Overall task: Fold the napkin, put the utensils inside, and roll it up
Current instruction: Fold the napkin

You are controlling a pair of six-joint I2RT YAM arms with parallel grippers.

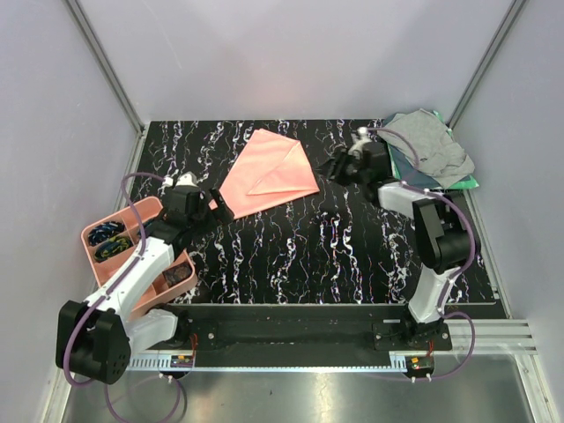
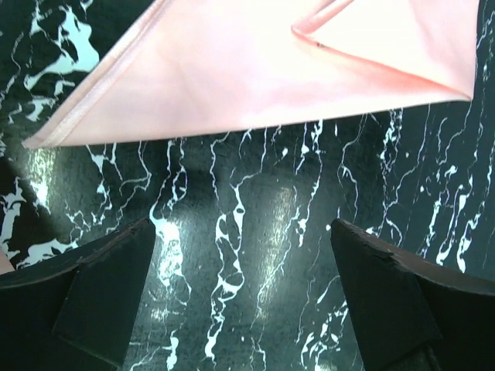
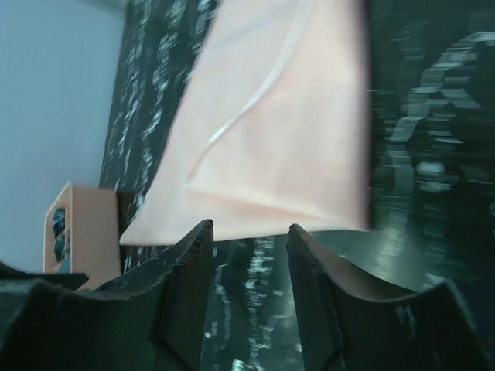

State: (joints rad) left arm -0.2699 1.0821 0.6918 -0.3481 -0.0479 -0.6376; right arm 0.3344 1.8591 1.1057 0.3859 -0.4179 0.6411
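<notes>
The salmon-pink napkin (image 1: 269, 172) lies flat on the black marbled table, folded into a kite-like shape with a flap over its right half. My left gripper (image 1: 218, 208) is open and empty just off the napkin's lower left corner; the left wrist view shows the napkin (image 2: 255, 69) ahead of the wide-apart fingers (image 2: 108, 294). My right gripper (image 1: 337, 169) is part open and empty just right of the napkin's right corner; the napkin (image 3: 271, 131) fills that wrist view beyond the fingers (image 3: 186, 270). The utensils are not clearly visible.
A pink divided tray (image 1: 104, 249) holding dark items sits at the left, also seen in the right wrist view (image 3: 73, 224). A grey cloth (image 1: 427, 145) lies on a green cloth (image 1: 465, 183) at the back right. Grey walls enclose the table.
</notes>
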